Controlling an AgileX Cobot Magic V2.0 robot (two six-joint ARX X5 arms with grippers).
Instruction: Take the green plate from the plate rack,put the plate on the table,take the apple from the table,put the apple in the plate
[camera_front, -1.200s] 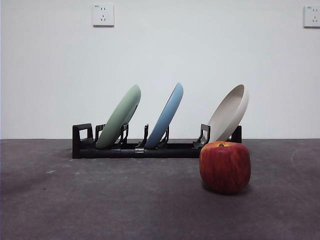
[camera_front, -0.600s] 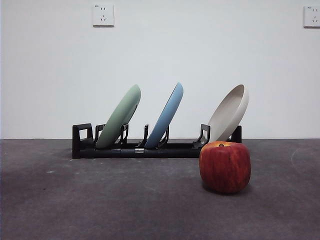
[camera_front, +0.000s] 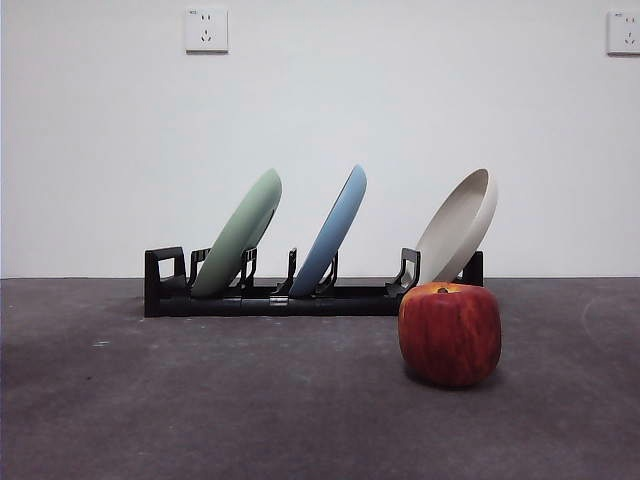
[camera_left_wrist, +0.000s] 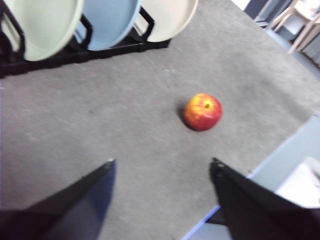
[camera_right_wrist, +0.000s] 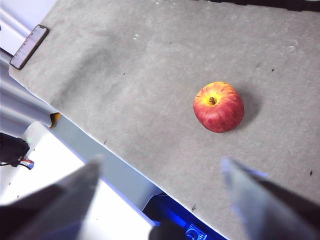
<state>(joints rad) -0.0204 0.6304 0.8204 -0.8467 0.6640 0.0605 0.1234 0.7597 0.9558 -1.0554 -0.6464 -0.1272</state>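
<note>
The green plate (camera_front: 241, 232) leans in the left slot of the black plate rack (camera_front: 300, 298); it also shows in the left wrist view (camera_left_wrist: 42, 25). The red apple (camera_front: 450, 333) stands on the dark grey table (camera_front: 250, 400) in front of the rack's right end; it shows in the left wrist view (camera_left_wrist: 203, 111) and the right wrist view (camera_right_wrist: 219, 106). My left gripper (camera_left_wrist: 162, 167) is open and empty, high above the table, well short of the rack. My right gripper (camera_right_wrist: 160, 167) is open and empty, high over the table's near edge. Neither arm shows in the front view.
A light blue plate (camera_front: 332, 230) and a cream-white plate (camera_front: 458, 226) lean in the rack's middle and right slots. A phone (camera_right_wrist: 29, 46) lies by the table's edge in the right wrist view. Wall sockets (camera_front: 206, 30) sit on the white wall behind.
</note>
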